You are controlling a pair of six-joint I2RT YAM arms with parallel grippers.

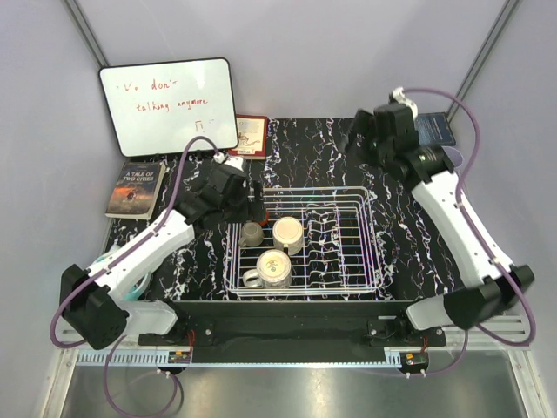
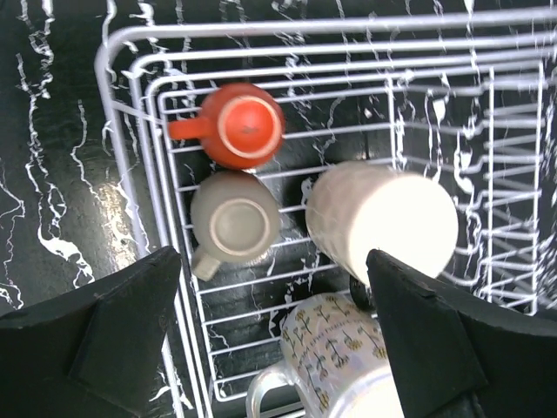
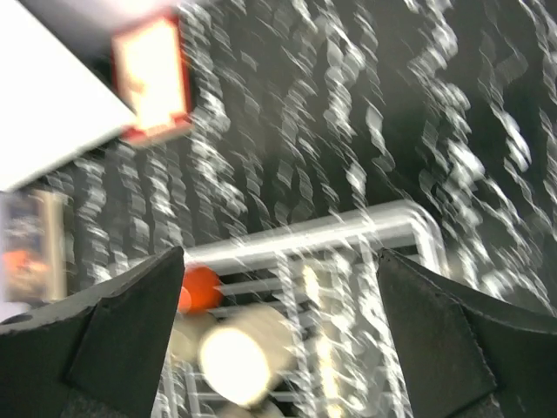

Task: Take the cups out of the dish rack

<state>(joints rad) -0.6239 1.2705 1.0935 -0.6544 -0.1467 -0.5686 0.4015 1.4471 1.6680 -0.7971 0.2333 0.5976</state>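
Observation:
The white wire dish rack [image 1: 348,261] stands mid-table. At its left end are a grey-brown cup [image 1: 252,233], a cream mug [image 1: 288,233] and a flower-patterned mug [image 1: 272,268]. The left wrist view shows an orange cup [image 2: 246,124], the grey-brown cup [image 2: 235,216], the cream mug [image 2: 383,222] and the patterned mug [image 2: 348,357] inside the rack [image 2: 130,43]. My left gripper [image 1: 251,209] hovers open over the rack's left end [image 2: 274,340], hiding the orange cup from above. My right gripper [image 1: 355,138] is open and empty, high behind the rack; its blurred view [image 3: 278,340] shows the orange cup [image 3: 202,287] and cream mug [image 3: 235,357].
A whiteboard [image 1: 168,104] leans at the back left, with a red-bordered card [image 1: 251,135] beside it. A paperback [image 1: 137,187] lies at the left edge. A navy book [image 1: 433,131] lies at the back right, with a pale lavender shape [image 1: 452,157] half hidden by the right arm.

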